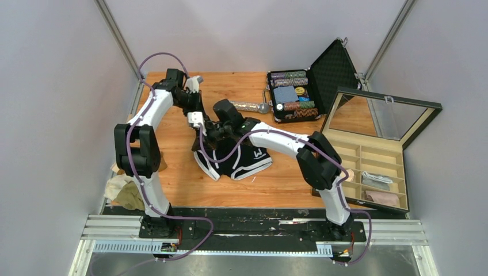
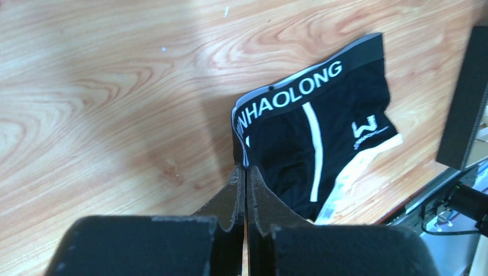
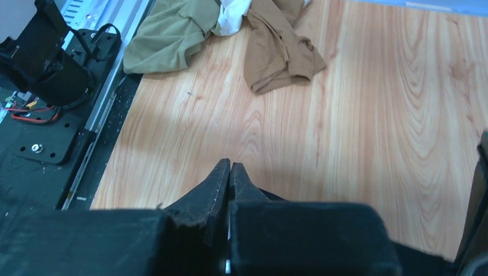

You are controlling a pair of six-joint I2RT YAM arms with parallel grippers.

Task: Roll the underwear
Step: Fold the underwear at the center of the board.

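Since the black underwear [image 2: 313, 138] looks limp and light, grab its waistband [image 2: 299, 92]; left gripper [image 2: 246, 169], right gripper [image 3: 229, 167] both closed.

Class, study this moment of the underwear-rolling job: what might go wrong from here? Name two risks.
1. The left gripper is shut right at the waistband corner of the black underwear. Such a thin pinch, if it holds at all, may slip.
2. The right gripper is shut with only the wood of the table showing beyond its tips, so it may have missed the cloth.
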